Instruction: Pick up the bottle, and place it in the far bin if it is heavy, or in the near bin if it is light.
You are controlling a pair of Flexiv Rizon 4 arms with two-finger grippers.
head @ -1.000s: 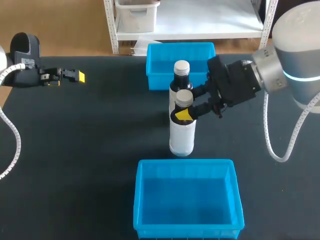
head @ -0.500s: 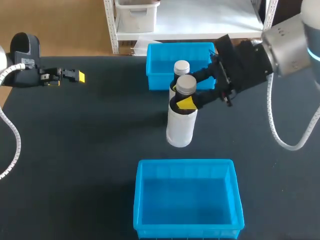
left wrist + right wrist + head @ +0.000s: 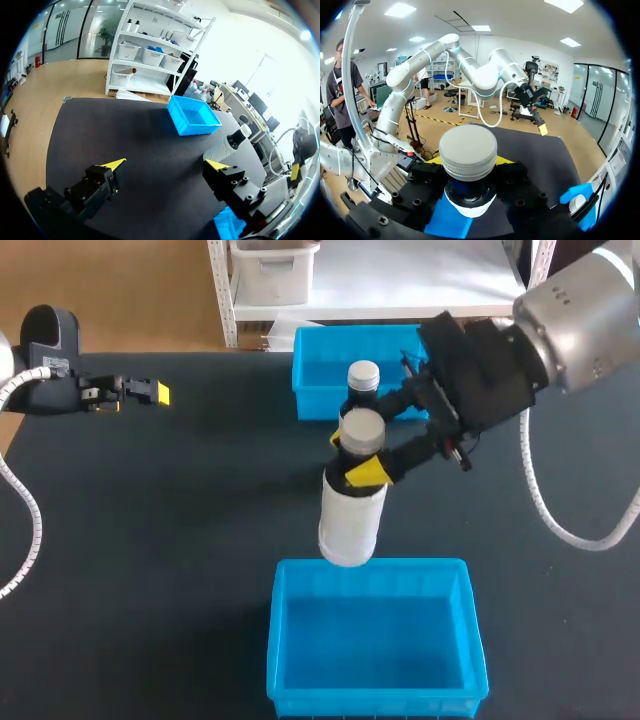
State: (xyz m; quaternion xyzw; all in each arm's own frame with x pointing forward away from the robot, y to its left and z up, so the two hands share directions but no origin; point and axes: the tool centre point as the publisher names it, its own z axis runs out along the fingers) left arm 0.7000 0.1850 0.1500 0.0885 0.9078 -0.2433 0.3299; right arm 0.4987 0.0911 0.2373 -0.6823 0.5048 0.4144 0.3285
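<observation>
— Where was the bottle?
— My right claw (image 3: pixel 355 455) gripped the white bottle (image 3: pixel 350 525) by its neck, above the far rim of the near bin (image 3: pixel 440 565).
— Risk?
— I feared it swinging and clipping that rim.

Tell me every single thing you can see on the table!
White bottle: 1, white with a grey cap, held up between the two bins.
Dark bottle: 1, dark with a white cap, standing in front of the far bin.
Far bin: 1, blue, at the table's back.
Near bin: 1, blue, at the table's front.
Table: 1, black, under everything.
Left claw: 1, yellow-tipped, open, far left.
Right claw: 1, yellow-tipped, gripping the white bottle's neck.
</observation>
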